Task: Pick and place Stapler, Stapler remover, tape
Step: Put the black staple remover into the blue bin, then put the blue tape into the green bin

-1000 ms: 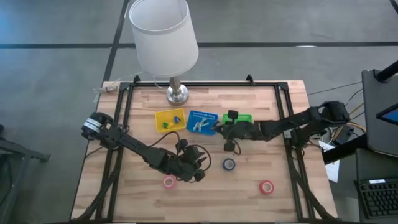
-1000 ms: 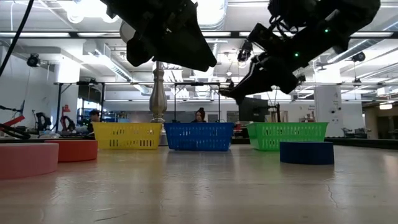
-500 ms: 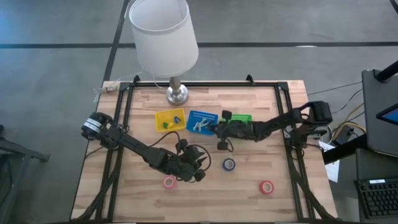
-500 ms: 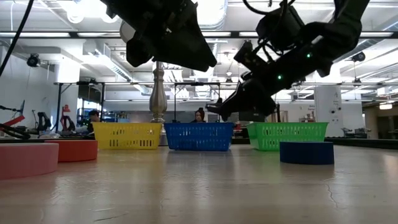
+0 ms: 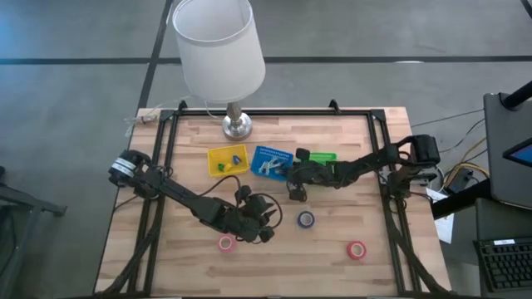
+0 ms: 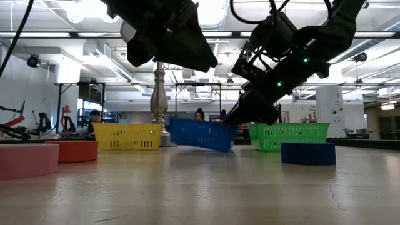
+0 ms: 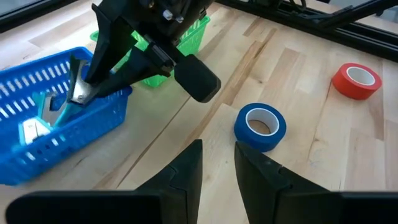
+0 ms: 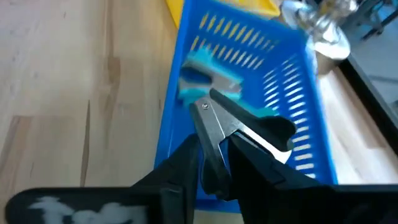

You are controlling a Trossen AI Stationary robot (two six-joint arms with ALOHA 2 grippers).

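Reaching across the table (image 5: 366, 224) from its side, the right gripper (image 5: 293, 176) sits at the near end of the blue basket (image 5: 270, 161). Its own wrist view shows what the overhead view cannot: a metal staple remover (image 8: 214, 134) lies between its 2 fingers (image 8: 183, 163), partly inside the basket, and whether the jaws clamp it or merely flank it I cannot tell. The low view adds that the blue basket is tilted, its end farthest from those jaws lifted off the wood.

The left arm stretches low and diagonally over the table, its gripper (image 5: 253, 218) hovering with jaws parted and nothing between them. Just ahead of those jaws lies the blue tape roll (image 7: 260, 126); a red tape roll (image 7: 356, 81) lies well beyond it. A 2nd red roll (image 5: 226, 242) lies close beside the left gripper, and the low view shows another red shape behind that one.

Counted from above: 3 baskets in a row, yellow (image 5: 227, 159), blue and green (image 5: 318, 156), plus 1 lamp (image 5: 218, 50).
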